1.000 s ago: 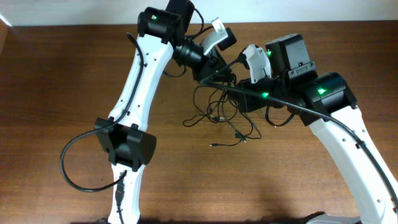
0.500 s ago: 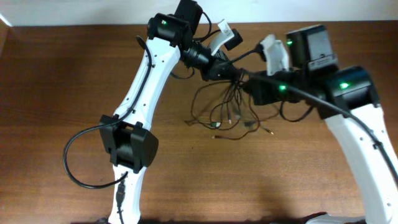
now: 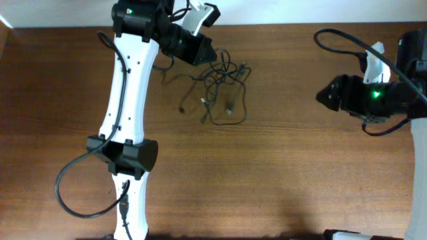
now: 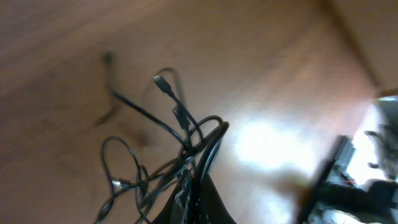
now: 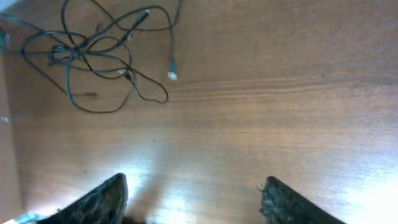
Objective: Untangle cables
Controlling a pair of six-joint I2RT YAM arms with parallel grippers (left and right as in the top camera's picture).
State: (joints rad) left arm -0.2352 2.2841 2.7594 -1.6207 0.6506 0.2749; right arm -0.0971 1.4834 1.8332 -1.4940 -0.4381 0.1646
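The cables (image 3: 217,85) are a loose tangle of thin black cords with small plugs, hanging above the brown table toward the back, left of centre. My left gripper (image 3: 212,52) sits at the tangle's upper edge, shut on some strands. The left wrist view shows those strands (image 4: 181,132) running in between the closed fingers (image 4: 198,190). My right gripper (image 3: 321,97) hangs far off to the right, open and holding nothing. In the right wrist view its fingers (image 5: 104,198) are spread wide over bare wood, with the cables (image 5: 93,53) far ahead at the upper left.
The table's far edge (image 3: 280,25) meets a white wall just behind the tangle. A thick black arm cable (image 3: 63,193) loops out at the left arm's base. Bare wood (image 3: 267,167) lies between the two arms.
The right gripper opened, let go of the cables and drew away to the right. The left gripper shut on the strands and carried the tangle left and back; the cords now hang from it in a tangle.
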